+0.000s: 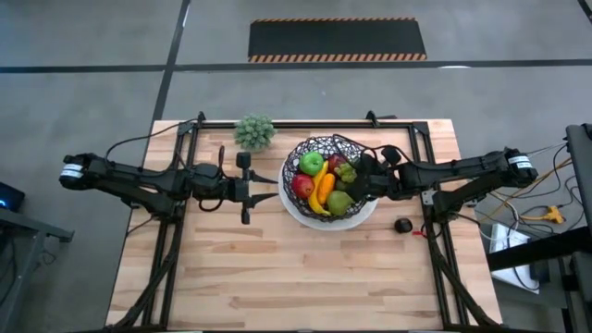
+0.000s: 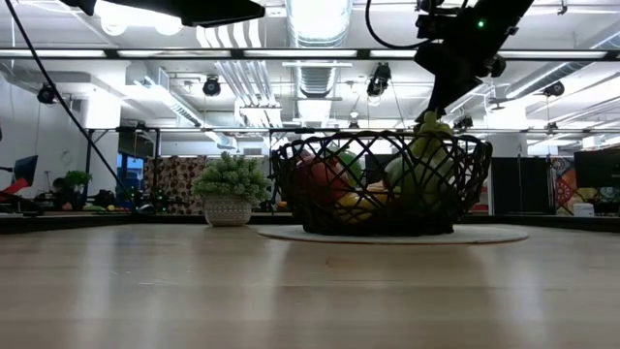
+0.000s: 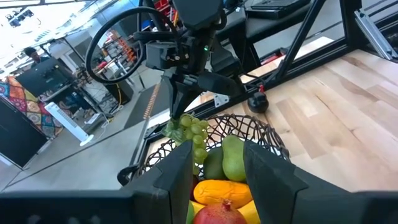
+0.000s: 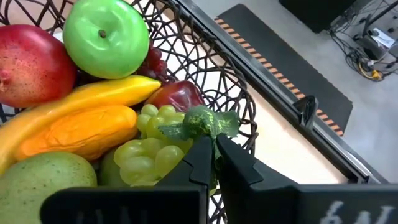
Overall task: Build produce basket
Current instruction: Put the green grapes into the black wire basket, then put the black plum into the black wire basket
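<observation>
jaws of right gripper [image 4: 210,163] clenched on leafy stem of green grapes [image 4: 146,154], frame centre, over basket [image 1: 298,159]. left gripper [image 1: 270,188] idle left of basket, jaws parted, empty. basket nearly full: green apple [image 1: 313,164], banana [image 1: 323,192], pear [image 1: 339,203]. grapes unreleased; no loose produce on surface [image 1: 305,277].

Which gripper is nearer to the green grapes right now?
Right. The right gripper is shut on the green grapes at their leafy stem, over the basket. The left gripper waits beside the basket, empty.
</observation>
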Robot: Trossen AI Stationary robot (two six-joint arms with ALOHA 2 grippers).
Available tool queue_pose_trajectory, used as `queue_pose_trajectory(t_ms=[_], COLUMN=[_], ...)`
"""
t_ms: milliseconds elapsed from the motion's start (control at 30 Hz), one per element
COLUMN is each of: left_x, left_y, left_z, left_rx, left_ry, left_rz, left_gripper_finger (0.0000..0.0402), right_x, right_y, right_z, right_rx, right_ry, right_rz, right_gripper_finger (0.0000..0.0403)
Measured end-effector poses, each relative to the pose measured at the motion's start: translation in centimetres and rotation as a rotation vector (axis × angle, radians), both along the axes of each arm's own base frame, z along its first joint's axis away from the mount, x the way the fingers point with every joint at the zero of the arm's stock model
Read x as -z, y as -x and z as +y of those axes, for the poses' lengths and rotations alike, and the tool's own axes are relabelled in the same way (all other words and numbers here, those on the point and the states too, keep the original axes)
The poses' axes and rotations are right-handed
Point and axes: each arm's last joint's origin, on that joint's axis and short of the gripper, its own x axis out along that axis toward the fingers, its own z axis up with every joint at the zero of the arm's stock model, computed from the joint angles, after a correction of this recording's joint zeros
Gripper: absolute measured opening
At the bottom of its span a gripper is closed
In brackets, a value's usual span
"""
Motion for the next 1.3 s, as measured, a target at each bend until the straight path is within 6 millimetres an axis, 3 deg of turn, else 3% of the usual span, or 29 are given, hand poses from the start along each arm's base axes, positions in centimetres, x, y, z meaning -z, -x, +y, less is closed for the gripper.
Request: queue_pose_trajectory(t_ms=[133,433,667,933,1167,1300], left_x=[0.0,0.2,0.1,0.3,0.8,1.0], left_y=[0.0,0.0,0.0,0.0,0.1,0.2], left_z=[0.0,0.0,0.0,0.0,0.0,0.1], left_rx=[-0.002,-0.002,-0.002,-0.001,-0.011,-0.023], left_ry=[0.019,0.022,0.016,-0.016,-0.037,-0.045], left_rz=[-0.002,0.009,0.009,0.022,0.038,0.044], left_gripper_finger=[0.0125,0.0125,0.0125,0.0125,0.0125,0.0125], right_x=[0.0,-0.3,-2.9,-5.2,-4.2,-4.2], right_y=[0.0,0.2,0.0,0.6,3.4,5.2], right_z=[0.0,0.1,0.5,0.9,0.9,1.4], right_rx=[0.009,0.000,-0.030,0.037,0.259,0.309], right_ry=[-0.009,-0.056,-0.237,-0.392,-0.453,-0.659], right_rz=[-0.011,-0.031,-0.094,-0.107,0.111,0.314], right_gripper_finger=[0.0036,0.0144,0.0175,0.0153,0.0067,0.0025])
